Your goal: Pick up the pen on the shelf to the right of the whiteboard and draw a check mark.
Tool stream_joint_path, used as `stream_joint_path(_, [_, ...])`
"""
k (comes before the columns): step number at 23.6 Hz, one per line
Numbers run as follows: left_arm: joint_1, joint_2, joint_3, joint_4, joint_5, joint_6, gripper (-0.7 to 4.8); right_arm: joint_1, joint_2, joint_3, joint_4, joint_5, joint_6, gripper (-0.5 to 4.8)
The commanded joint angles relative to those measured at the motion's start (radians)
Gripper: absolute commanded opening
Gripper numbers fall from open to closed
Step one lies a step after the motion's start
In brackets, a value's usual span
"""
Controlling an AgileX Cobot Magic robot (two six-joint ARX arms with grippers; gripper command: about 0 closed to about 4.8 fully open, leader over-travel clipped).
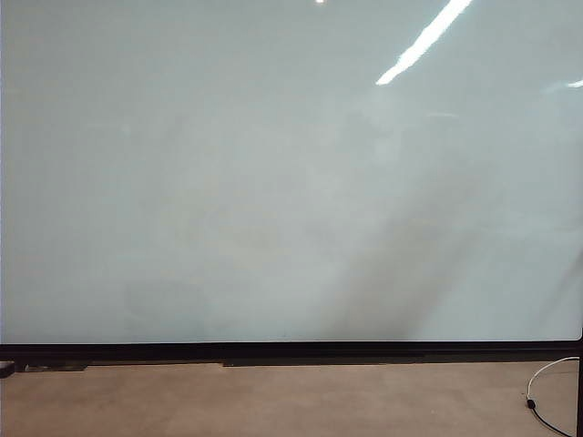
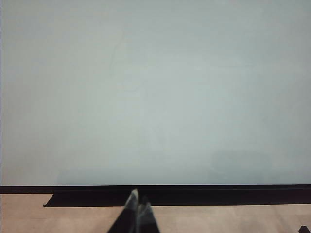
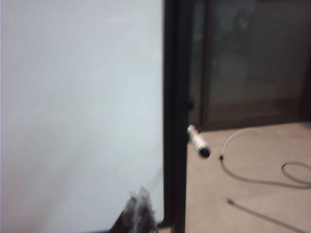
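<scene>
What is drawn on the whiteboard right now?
Nothing: the whiteboard shows only glare, no check mark. The pen sticks out by its right frame; both the left gripper and right gripper are shut, empty.

Tan floor (image 1: 273,401) under whiteboard (image 1: 273,182). White cable (image 1: 547,373) lies on floor near whiteboard's right lower corner; more cables (image 3: 252,174) beside its right edge.

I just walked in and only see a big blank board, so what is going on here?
A two-armed robot faces a whiteboard that has nothing drawn on it yet. In the right wrist view, the pen sticks out beside the board's black frame edge, untouched. The right gripper is shut and empty, short of the pen. The left gripper is shut too, held low in front of the board. No check mark is visible.
</scene>
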Motion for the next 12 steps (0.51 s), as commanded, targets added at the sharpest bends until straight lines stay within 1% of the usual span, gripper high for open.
stream_joint_path(1, [0.000,0.000,0.003,0.010,0.000,0.004,-0.05,0.000,0.000,0.004,0.076,0.019,0.000,-0.09])
stream_joint_path(2, [0.000,0.000,0.003,0.010,0.000,0.004,-0.05,0.001,0.000,0.004,0.076,0.019,-0.001,-0.09])
stream_joint_path(7, [0.000,0.000,0.003,0.010,0.000,0.004,-0.04,0.001,0.000,0.031,-0.032,0.018,-0.001,-0.09])
stream_joint_path(12, [0.000,0.000,0.003,0.010,0.000,0.004,-0.04,0.001,0.000,0.057,-0.053,0.026,-0.005,-0.09])
